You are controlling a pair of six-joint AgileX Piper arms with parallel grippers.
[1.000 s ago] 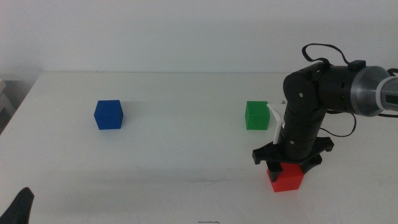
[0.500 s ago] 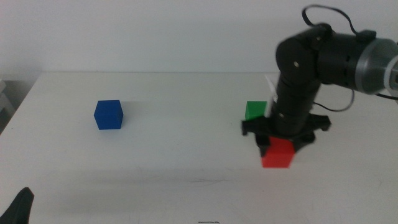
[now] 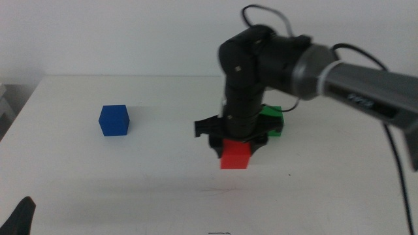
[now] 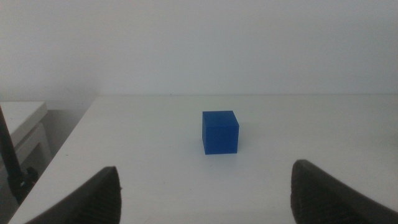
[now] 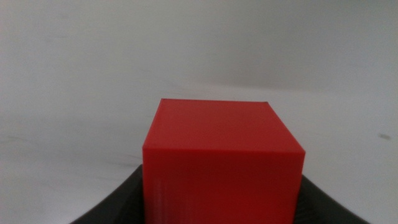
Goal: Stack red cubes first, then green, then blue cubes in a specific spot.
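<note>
Right gripper (image 3: 235, 145) clamps red cube (image 3: 235, 155) above table (image 3: 163, 163), hiding part of green cube (image 3: 274, 117); blue cube (image 3: 114, 120) well apart.

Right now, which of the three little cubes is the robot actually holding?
The red cube, clamped in the right gripper and lifted. The green cube behind the arm and the blue cube sit untouched on the table.
</note>
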